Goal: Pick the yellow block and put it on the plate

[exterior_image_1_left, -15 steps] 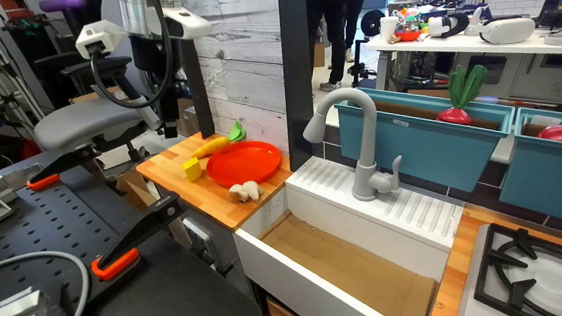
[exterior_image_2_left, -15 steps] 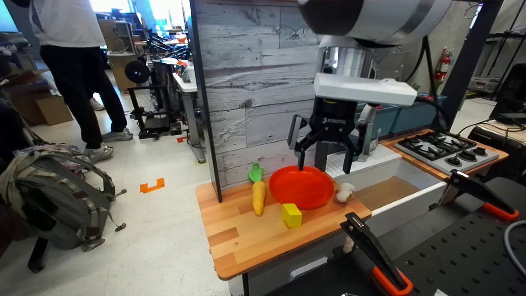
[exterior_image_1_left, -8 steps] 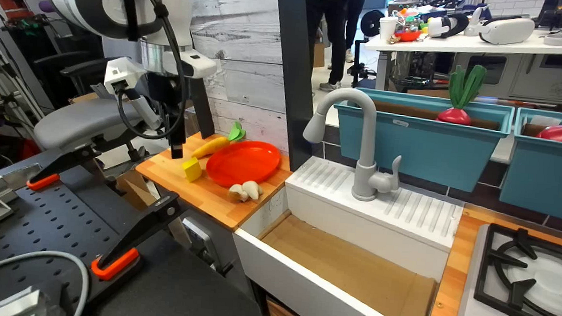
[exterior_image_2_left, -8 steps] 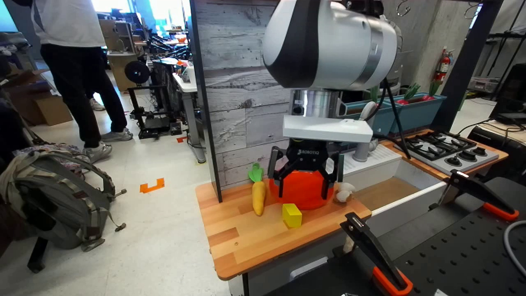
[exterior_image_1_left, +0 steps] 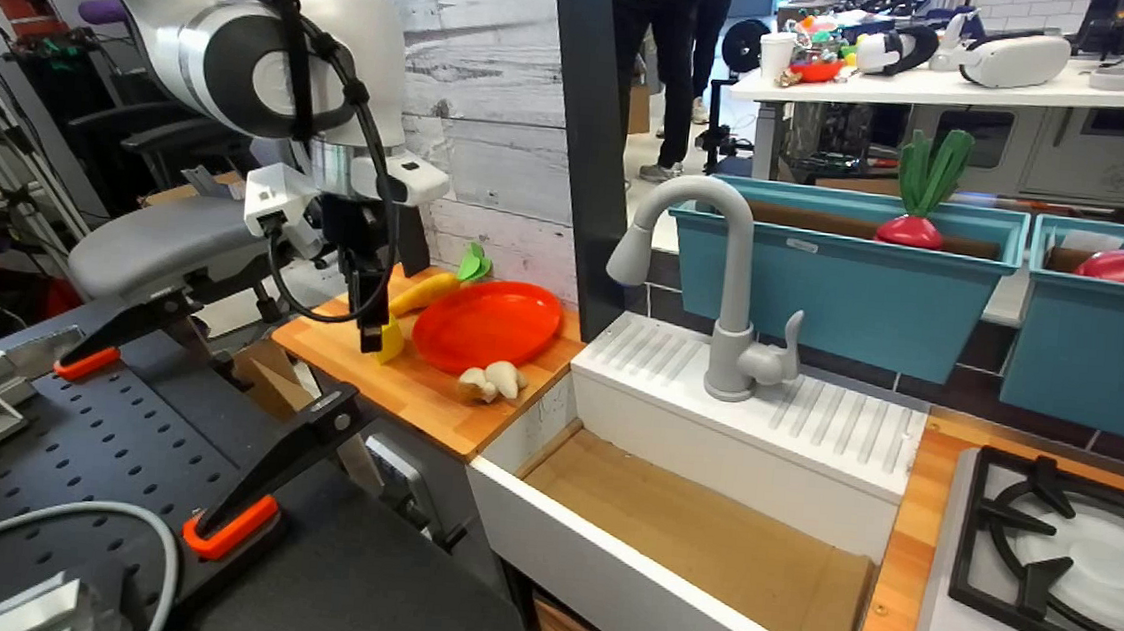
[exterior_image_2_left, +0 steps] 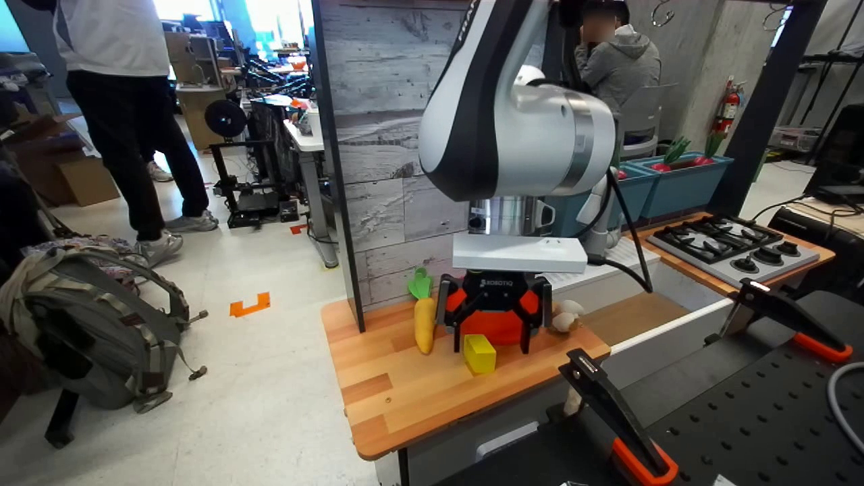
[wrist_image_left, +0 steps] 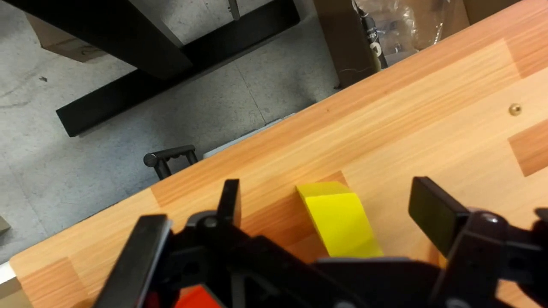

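Note:
The yellow block (exterior_image_2_left: 480,356) stands on the wooden counter in front of the plate; my gripper partly hides it in an exterior view (exterior_image_1_left: 391,344). The round red-orange plate (exterior_image_1_left: 488,327) lies beside it; the gripper partly covers it in an exterior view (exterior_image_2_left: 491,329), and only a red corner shows in the wrist view (wrist_image_left: 198,298). My gripper (exterior_image_2_left: 491,349) is open and empty, pointing down low over the counter at the block. In the wrist view the block (wrist_image_left: 344,224) shows between the spread fingers (wrist_image_left: 326,190), apart from both; its near end is hidden.
A yellow carrot with green leaves (exterior_image_2_left: 424,324) lies left of the block and plate. Whitish lumps (exterior_image_1_left: 492,380) lie by the plate's edge. A white sink (exterior_image_1_left: 642,573) with a grey faucet (exterior_image_1_left: 736,269) adjoins the counter. A plank wall (exterior_image_2_left: 378,202) stands behind. A black clamp (exterior_image_2_left: 607,398) is in front.
The arm has come down and forward from above the plate to just over the counter at the yellow block. The fingers stay open. The block and plate have not moved.

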Controlling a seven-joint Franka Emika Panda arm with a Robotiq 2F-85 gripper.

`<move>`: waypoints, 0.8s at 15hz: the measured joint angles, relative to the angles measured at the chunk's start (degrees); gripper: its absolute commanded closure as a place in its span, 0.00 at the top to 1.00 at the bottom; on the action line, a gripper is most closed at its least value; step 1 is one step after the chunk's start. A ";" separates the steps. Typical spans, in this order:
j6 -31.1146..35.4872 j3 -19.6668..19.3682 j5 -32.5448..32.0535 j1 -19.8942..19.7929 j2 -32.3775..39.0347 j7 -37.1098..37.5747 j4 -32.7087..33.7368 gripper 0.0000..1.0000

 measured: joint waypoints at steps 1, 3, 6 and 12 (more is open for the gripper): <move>0.00 -0.38 -0.09 0.28 0.78 0.07 0.53 0.75; 0.00 -1.20 -0.27 1.03 2.11 0.21 1.43 0.65; 0.00 -2.13 -0.47 2.28 3.47 0.46 2.35 0.42; 0.00 -2.79 -1.60 3.91 3.68 0.57 2.28 0.00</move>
